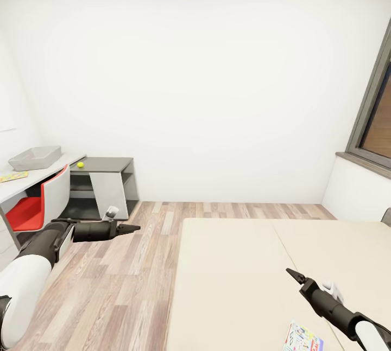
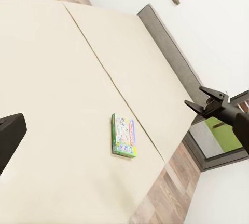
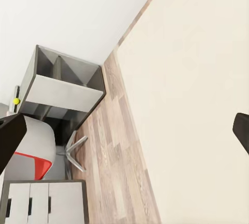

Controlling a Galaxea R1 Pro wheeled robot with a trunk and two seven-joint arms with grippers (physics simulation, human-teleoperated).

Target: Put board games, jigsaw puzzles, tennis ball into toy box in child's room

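Note:
A green-edged board game (image 1: 302,338) lies flat on the beige bed (image 1: 244,264), just beside my right arm, and it appears again as the board game (image 2: 123,135) in the left wrist view. My right gripper (image 1: 290,273) hovers open and empty over the mattress; its two fingers show apart on the right gripper (image 2: 194,95). My left gripper (image 1: 133,227) is held over the floor left of the bed, open and empty. Far left, the pale grey toy box (image 1: 35,158) rests on the table (image 1: 38,182), with a jigsaw puzzle (image 1: 12,177) in front of it. The tennis ball (image 1: 80,165) sits on the lower dark section.
A red and white chair (image 1: 38,207) stands at the table. Wood-plank floor (image 1: 130,280) runs between the table and the bed. A dark-framed window (image 1: 374,117) is on the right wall, and the bed's grey headboard (image 2: 171,52) lies along that side.

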